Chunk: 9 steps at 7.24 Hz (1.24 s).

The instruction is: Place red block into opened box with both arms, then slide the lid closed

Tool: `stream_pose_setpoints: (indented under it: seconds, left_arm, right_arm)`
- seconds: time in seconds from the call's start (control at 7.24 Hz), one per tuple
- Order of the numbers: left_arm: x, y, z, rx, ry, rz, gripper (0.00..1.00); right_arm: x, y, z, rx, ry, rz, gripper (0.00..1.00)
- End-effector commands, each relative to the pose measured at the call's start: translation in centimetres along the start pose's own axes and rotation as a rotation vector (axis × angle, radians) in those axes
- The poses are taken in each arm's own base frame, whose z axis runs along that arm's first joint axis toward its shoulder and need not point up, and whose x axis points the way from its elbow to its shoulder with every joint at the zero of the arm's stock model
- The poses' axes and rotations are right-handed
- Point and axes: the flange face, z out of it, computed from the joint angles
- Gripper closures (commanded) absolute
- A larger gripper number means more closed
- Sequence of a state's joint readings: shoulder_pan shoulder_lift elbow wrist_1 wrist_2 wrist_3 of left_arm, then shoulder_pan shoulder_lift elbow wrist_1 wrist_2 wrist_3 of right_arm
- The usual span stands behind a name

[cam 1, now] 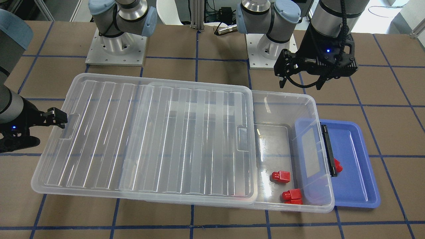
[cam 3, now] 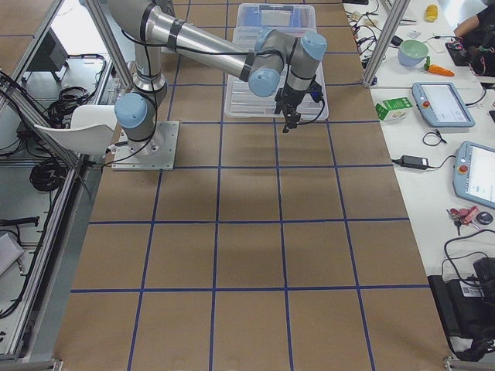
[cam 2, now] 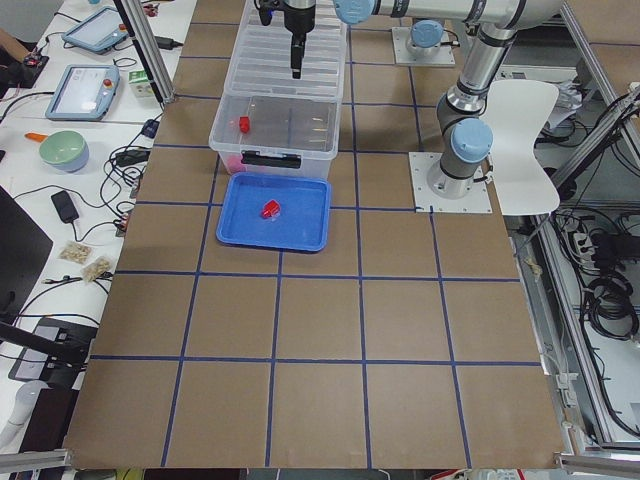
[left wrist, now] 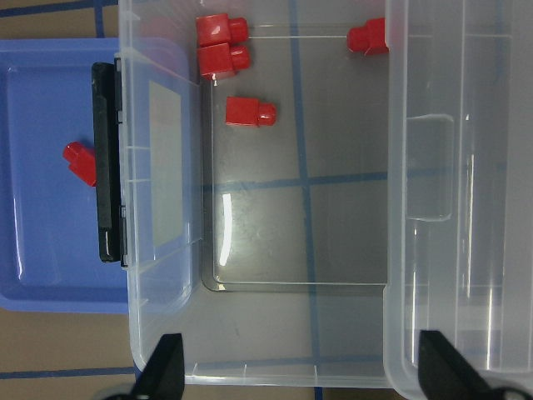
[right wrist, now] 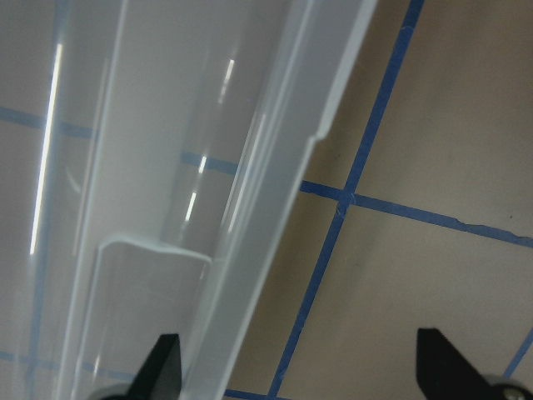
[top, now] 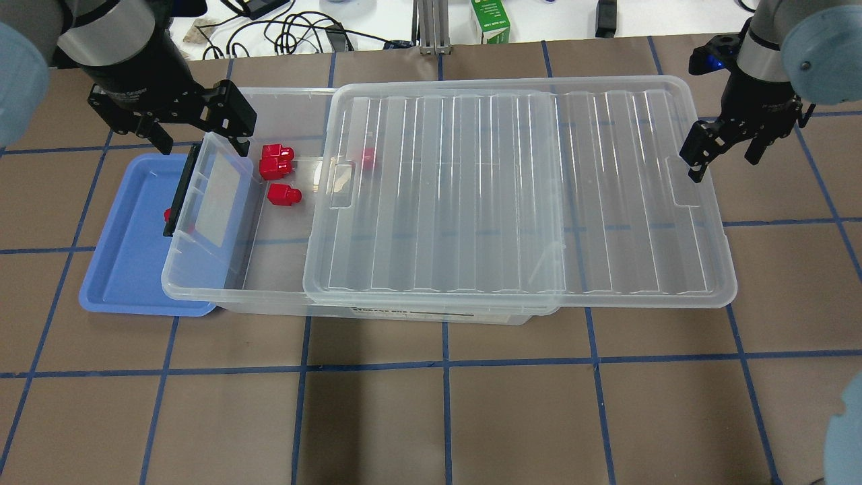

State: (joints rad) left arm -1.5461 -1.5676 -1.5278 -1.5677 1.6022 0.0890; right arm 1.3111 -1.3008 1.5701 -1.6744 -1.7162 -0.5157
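Left gripper (top: 200, 139) and right gripper (top: 722, 163), 2 in all, point downward with jaws wide apart.

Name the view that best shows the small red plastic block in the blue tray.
Left wrist: the red plastic block is large, only its edge behind the black bar. Exterior left shows it whole but tiny; front-facing and overhead, slivers; others, nothing.

We see a glossy clear plastic box (cam 1: 282, 97) and ridged lid (cam 1: 166, 139); at 3 o'clock, a smooth blue plastic tray (cam 1: 355, 172); matt table (cam 1: 232, 225).
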Motion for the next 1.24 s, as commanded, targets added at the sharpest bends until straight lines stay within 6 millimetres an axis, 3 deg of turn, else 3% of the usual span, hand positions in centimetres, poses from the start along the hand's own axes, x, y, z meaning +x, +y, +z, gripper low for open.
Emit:
stream_pose_setpoints:
  seconds: [0.0,0.28,0.55,0.83,0.97,1.11]
  left_arm:
    - [-0.1,0.1,0.0,-0.001,-0.008,0.011,0.0]
    - [-0.9,0.1,-0.5,0.006,-0.036,0.011,0.0]
    - [-4.0,-0.4,-0.5,0.008,-0.023,-0.035,0.0]
    - [-10.5,-1.0,0.4,0.011,0.069,-0.105,0.0]
    - [-15.2,-1.1,2.3,-0.006,0.119,-0.157,0.0]
    - [-18.3,-1.4,4.5,-0.03,0.143,-0.14,0.0]
  right_arm:
    - [0.2,0.0,0.0,0.001,0.0,0.002,0.0]
    - [-0.1,0.2,-1.2,0.027,-0.006,0.021,0.0]
    - [0.6,0.7,-7.5,0.114,0.045,0.035,0.0]
    - [0.3,2.9,-12.1,0.165,0.087,0.054,0.0]
    - [0.0,3.4,-12.1,0.166,0.09,0.055,0.0]
    - [0.1,3.5,-12.8,0.178,0.092,0.055,0.0]
